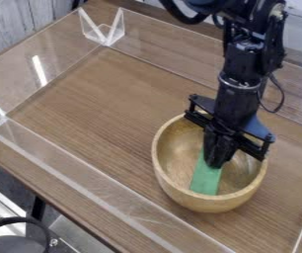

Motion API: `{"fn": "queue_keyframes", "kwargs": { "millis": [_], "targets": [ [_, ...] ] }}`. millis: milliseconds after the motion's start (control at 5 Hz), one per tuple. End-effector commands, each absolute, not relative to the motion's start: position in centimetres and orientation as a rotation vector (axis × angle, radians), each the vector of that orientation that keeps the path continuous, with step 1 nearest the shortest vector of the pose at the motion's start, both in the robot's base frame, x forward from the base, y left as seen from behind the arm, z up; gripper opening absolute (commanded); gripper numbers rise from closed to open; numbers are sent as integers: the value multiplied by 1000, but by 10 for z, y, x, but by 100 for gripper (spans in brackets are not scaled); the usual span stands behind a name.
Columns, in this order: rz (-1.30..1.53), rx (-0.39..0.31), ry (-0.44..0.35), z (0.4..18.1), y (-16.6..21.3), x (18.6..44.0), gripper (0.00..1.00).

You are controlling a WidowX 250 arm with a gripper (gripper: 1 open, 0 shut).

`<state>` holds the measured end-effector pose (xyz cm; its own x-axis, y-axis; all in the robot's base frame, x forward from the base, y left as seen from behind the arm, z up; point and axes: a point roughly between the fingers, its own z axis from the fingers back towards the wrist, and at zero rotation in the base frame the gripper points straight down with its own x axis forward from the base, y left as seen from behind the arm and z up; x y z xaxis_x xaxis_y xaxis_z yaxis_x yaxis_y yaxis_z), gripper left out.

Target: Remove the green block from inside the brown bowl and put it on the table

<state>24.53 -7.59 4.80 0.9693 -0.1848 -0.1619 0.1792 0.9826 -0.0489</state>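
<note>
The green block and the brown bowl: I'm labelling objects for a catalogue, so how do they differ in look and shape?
The green block is solid bright green, while the brown bowl is light tan. The block is a narrow, elongated bar; the bowl is round and hollow. The block is the smaller, lying inside the larger bowl. Both are partly hidden by the gripper.

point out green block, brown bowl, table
green block (206, 179): camera view, lower part of its top face
brown bowl (189, 201): camera view, near-left rim
table (95, 91): camera view, bare wood
</note>
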Motion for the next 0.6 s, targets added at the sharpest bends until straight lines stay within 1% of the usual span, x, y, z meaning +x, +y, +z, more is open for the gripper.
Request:
{"fn": "queue_keyframes", "kwargs": {
  "millis": [0,400],
  "targets": [
    [-201,-41,155,47,-80,246,0],
    [-209,-44,166,43,-82,245,0]
  ]
}}
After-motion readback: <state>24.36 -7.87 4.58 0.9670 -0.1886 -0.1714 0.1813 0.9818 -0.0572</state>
